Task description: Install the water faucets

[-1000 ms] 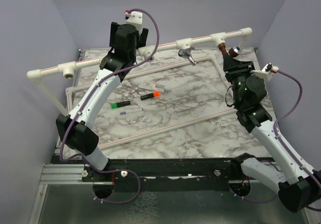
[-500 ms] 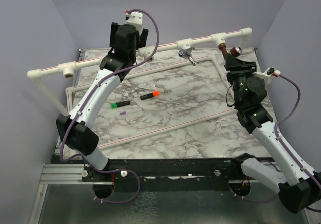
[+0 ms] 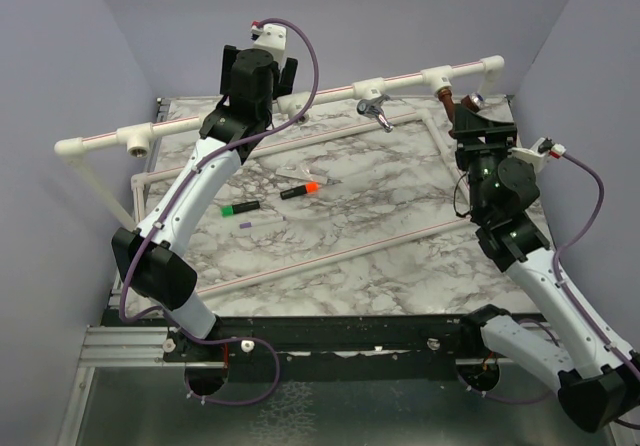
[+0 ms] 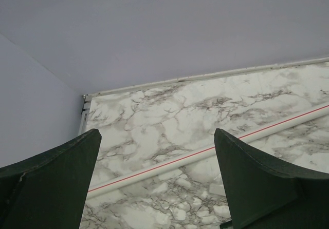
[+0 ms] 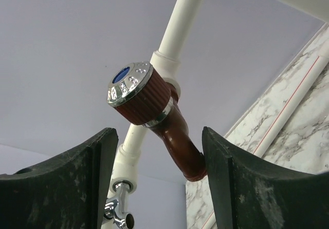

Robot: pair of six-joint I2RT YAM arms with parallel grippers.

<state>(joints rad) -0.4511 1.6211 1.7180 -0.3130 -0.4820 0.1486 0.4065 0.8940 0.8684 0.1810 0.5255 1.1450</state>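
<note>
The copper-coloured faucet (image 5: 146, 103) sits on the white pipe (image 5: 180, 23), between the spread fingers of the right gripper (image 5: 157, 136). It has a ribbed reddish-brown knob, a chrome cap with a blue centre, and a curved spout ending just beside one finger. The chrome faucet (image 3: 374, 109) hangs from the same pipe, well to that gripper's left. The left gripper (image 4: 157, 136) is spread wide, holding nothing, over the grey-veined marble table (image 4: 154, 121). Pale lilac walls (image 3: 60, 56) surround it.

Arms: left arm (image 3: 190, 191) and right arm (image 3: 548, 281), white shells between bulky black joint housings
Cables (image 3: 315, 61): purple, looping off white wrist modules (image 3: 268, 34)
Fingers: dark wedges on left hand (image 4: 157, 132); scuffed, speckled on right hand (image 5: 158, 131)
</note>
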